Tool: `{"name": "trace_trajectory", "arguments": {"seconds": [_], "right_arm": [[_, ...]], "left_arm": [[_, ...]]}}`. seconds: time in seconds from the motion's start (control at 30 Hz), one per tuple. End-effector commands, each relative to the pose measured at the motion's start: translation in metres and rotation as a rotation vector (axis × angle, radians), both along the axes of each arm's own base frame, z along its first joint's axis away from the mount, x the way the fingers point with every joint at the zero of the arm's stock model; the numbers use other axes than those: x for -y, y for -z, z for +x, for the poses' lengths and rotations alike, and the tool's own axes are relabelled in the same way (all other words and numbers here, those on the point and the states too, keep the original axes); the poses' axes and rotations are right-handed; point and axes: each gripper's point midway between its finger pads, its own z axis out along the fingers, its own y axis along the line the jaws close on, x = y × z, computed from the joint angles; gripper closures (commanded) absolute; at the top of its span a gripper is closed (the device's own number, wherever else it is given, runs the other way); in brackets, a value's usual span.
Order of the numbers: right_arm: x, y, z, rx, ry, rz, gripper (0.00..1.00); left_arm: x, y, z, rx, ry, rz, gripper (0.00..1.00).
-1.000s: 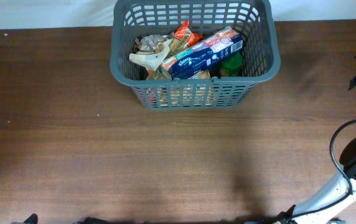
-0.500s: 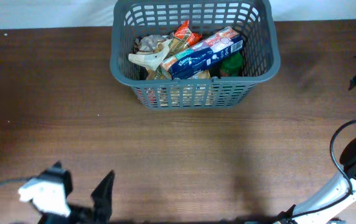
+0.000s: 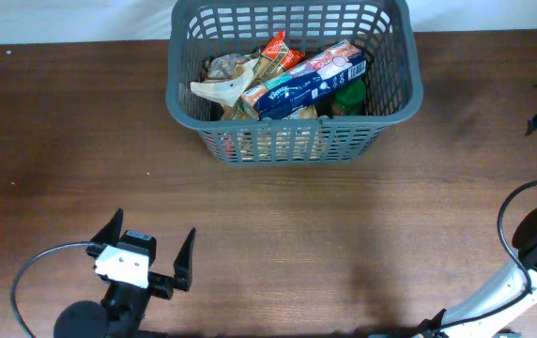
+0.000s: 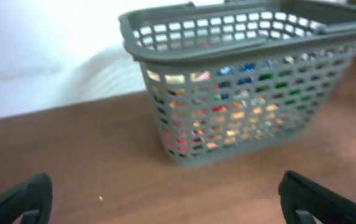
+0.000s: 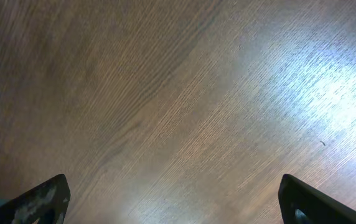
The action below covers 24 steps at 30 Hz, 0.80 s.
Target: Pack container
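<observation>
Basket point(image 3: 292, 143) holds a blue tissue box point(image 3: 311, 77), orange packet point(image 3: 281, 49) and green item point(image 3: 349, 95); left gripper point(image 3: 151, 242) and right gripper point(image 5: 175, 202) gape empty.

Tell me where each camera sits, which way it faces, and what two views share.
Overhead: above the table, looking straight down on the container; shows the left gripper, jaws open.
Left wrist: low, facing the container; own jaws at bottom corners.
Right wrist: looking down at the table; right gripper, jaws at bottom corners.
Shared: overhead and left wrist both show the container.
</observation>
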Motion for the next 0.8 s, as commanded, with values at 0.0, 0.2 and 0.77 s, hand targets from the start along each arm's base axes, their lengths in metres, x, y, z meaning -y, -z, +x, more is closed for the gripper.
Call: {"name": "trace_trajectory", "arguments": {"seconds": [0.0,0.2,0.77], "right_arm": [[0.000,-0.005,-0.001,0.004,0.007,-0.013,0.01],[0.000,-0.005,-0.001,0.005,0.007,-0.012,0.01],[0.000,-0.005,-0.001,0.005,0.007,-0.012,0.01]], "left_arm": [[-0.009,0.013,0.002,0.052,-0.040,0.012,0.01],[-0.022,0.021,0.016,0.146,-0.110,0.007,0.01],[-0.028,0.063,0.045,0.214,-0.139,0.005,0.01]]}}
